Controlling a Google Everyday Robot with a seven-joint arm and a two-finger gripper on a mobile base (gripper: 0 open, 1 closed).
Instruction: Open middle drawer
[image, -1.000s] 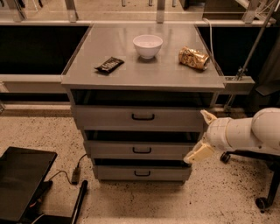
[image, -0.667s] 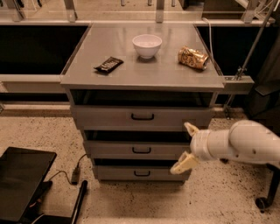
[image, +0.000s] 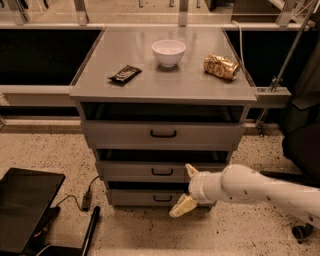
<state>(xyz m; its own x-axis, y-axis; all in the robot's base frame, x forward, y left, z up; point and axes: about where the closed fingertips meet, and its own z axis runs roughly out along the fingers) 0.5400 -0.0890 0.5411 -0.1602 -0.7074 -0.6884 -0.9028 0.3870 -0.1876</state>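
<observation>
Leftward since a second ago, the gripper (image: 186, 189) nears the middle drawer (image: 130, 171), jaws spread wide, empty; next, seemingly, close on its handle (image: 162, 172).

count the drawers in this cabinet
3, stacked: top drawer under the tabletop, middle drawer below it, bottom drawer nearest the floor. The open gripper sits just right of the middle drawer's handle. None seem hidden.

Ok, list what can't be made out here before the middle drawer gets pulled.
Camera view only:
- middle drawer: right part of its front hidden behind the open gripper; contact between them cannot be judged.
- bottom drawer: right end covered by the arm.
- arm: cut off by the right edge.
</observation>
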